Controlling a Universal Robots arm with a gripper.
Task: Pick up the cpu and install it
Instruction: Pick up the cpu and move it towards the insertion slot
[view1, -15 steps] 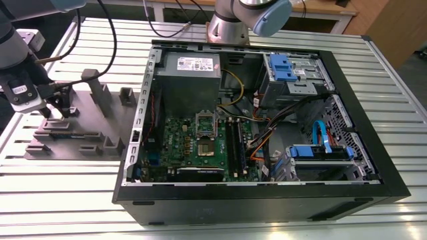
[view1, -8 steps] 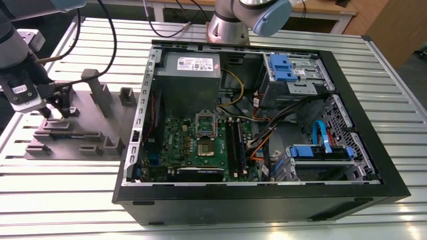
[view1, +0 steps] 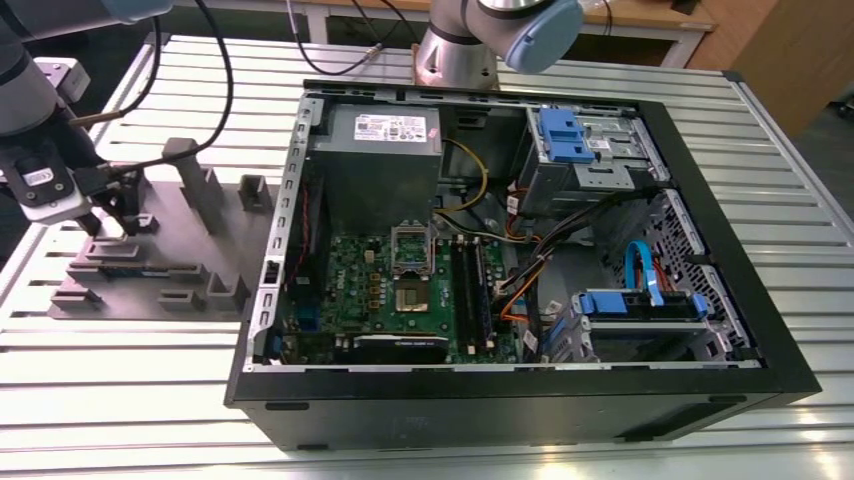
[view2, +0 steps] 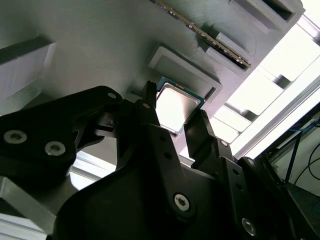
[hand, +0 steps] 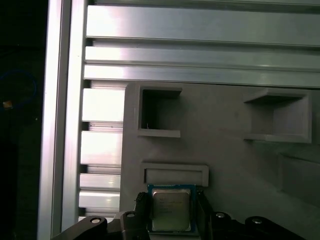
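Second wrist view shows the end effector (view2: 174, 106) closed on the cpu (view2: 176, 109), which lies on the grey fixture (view2: 100, 50).

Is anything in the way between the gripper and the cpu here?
Nothing visible. In both wrist views the gripper sits directly at the cpu, which lies bare on the grey holder with nothing lying over it.
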